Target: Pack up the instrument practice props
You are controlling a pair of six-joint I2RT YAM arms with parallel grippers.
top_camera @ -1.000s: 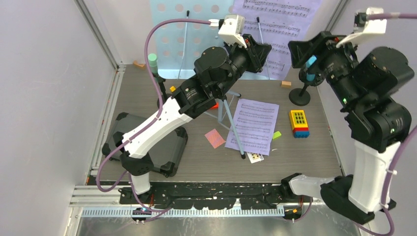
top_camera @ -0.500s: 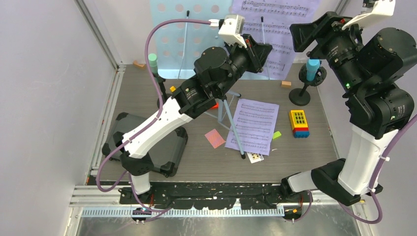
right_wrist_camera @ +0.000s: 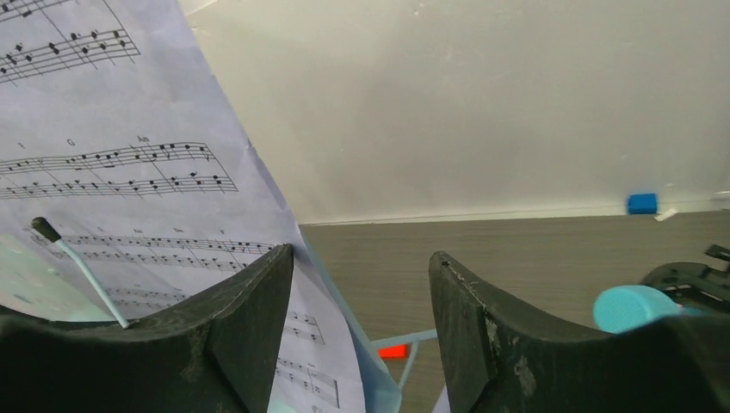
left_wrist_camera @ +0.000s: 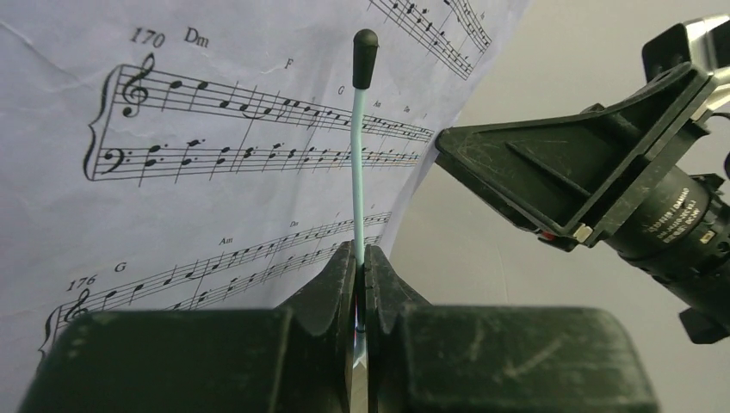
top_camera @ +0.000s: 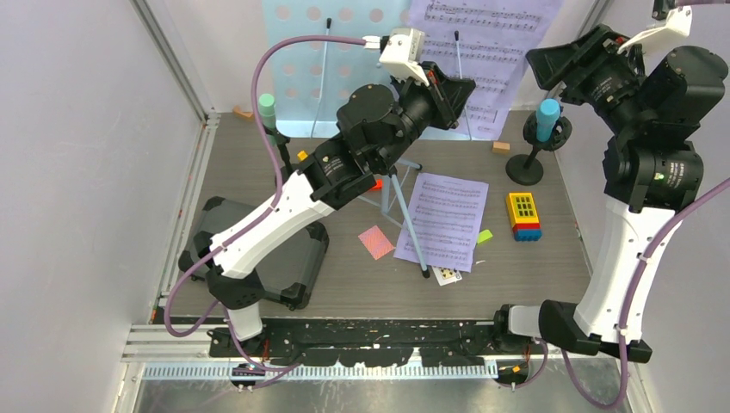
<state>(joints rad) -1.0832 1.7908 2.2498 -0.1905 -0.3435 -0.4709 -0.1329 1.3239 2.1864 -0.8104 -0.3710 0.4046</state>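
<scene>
The pale blue perforated music rack (top_camera: 331, 52) stands at the back with a lilac sheet-music page (top_camera: 482, 34) on it. My left gripper (top_camera: 448, 86) is shut on the rack's thin page-holder wire (left_wrist_camera: 359, 155), just below its black tip. My right gripper (top_camera: 568, 64) hangs open beside the page's right edge (right_wrist_camera: 258, 206), which runs down between its fingers untouched. A second lilac page (top_camera: 443, 219) lies flat on the table. The blue microphone (top_camera: 547, 116) sits on its black round-based pole (top_camera: 523, 168). The green microphone (top_camera: 268, 110) stands at back left.
A black case (top_camera: 293, 258) lies at left under my left arm. A yellow-topped block stack (top_camera: 522, 215), a small green block (top_camera: 485, 235), a red card (top_camera: 376, 242) and a playing card (top_camera: 446, 274) lie around the flat page. Walls close in on both sides.
My right arm has shifted a short way beside the page on the rack. My left gripper has closed the last bit onto the wire.
</scene>
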